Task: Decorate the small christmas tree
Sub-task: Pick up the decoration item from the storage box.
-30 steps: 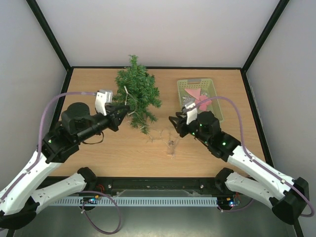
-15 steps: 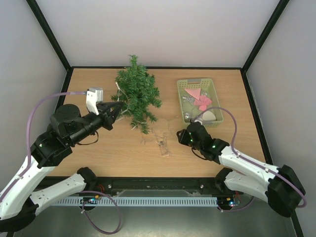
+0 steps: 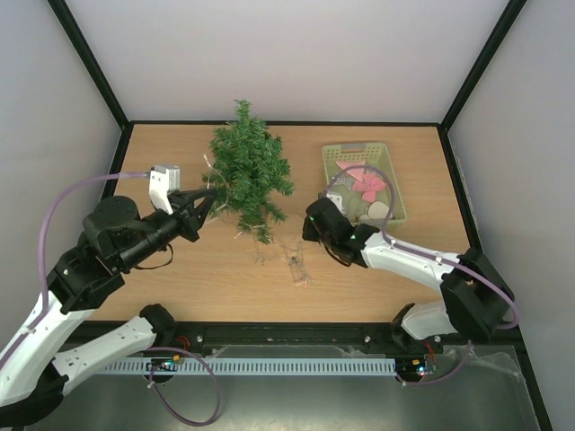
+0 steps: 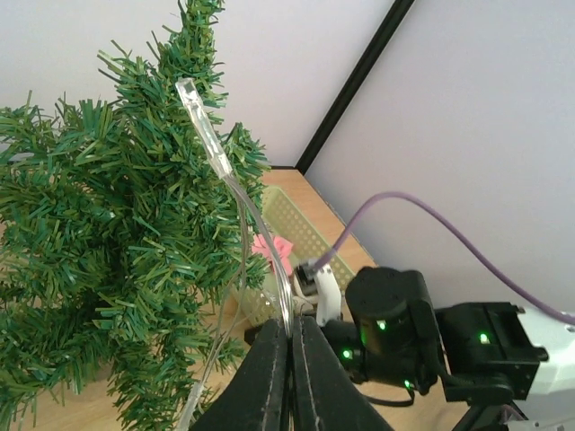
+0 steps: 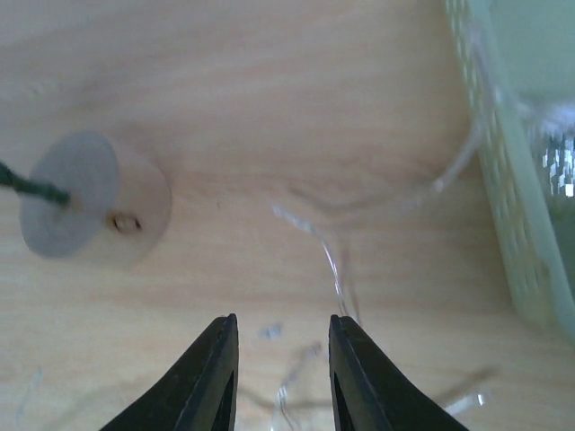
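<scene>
My left claw (image 4: 289,346) is pinched shut on a clear light string (image 4: 235,184), held against the left flank of the small christmas tree (image 3: 247,175). The tree stands at the far middle of the table (image 3: 180,278), tip pointing up, its wooden base disc (image 5: 90,211) at the bottom. My right claw (image 5: 280,332) hangs part open and empty over loose string, near the pale green basket (image 3: 334,154). I judge the tree light and springy, its bristles soft, and likely to tip over; the stem by the disc is the firm hold.

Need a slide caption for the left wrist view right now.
Left pincer shut on a clear light string in front of the small christmas tree, green basket behind.
</scene>
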Robot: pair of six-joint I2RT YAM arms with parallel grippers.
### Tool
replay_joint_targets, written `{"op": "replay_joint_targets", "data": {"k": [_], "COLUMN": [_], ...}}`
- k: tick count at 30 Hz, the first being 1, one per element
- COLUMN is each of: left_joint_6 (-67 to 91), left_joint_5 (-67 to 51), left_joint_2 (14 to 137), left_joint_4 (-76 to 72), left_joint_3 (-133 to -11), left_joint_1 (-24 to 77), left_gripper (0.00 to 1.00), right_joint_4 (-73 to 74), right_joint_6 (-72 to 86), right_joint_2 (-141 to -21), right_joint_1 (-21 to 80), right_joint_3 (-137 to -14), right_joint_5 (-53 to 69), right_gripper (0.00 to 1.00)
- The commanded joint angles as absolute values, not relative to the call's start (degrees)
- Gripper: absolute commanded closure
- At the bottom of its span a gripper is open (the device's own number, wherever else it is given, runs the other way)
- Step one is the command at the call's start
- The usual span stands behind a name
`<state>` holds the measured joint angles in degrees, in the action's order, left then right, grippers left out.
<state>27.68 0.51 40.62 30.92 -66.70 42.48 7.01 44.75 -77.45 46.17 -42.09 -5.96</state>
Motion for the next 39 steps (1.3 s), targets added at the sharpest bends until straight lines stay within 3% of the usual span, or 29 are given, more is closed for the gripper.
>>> {"op": "replay_joint_targets", "data": {"k": [1,12,23,39], "left_joint_6": [27.5,27.2,27.5,26.9], "left_joint_5": [0.9,0.9,0.8,1.6], "left_joint_2": [39.6,37.4,35.9,36.0], "left_joint_4": [31.8,32.1,31.8,32.2], "left_joint_3": [-65.9,-64.6,-63.2,-63.3], "left_joint_1": [42.4,42.4,42.4,42.4], "left_gripper": [0.98,0.98,0.98,0.98], "right_joint_4": [9.1,8.8,11.7,14.6], "right_joint_6": [45.3,72.1,77.7,81.0], "right_joint_2": [-81.6,-90.8,-98.8,-106.1], "right_joint_1": [46.4,46.4,46.4,46.5], "right_joint_3": [-47.7,-51.2,-58.0,-64.0], "right_joint_5": [-14.0,-19.5,-31.0,-35.8], "right_gripper": [0.73,0.66,0.60,0.59]}}
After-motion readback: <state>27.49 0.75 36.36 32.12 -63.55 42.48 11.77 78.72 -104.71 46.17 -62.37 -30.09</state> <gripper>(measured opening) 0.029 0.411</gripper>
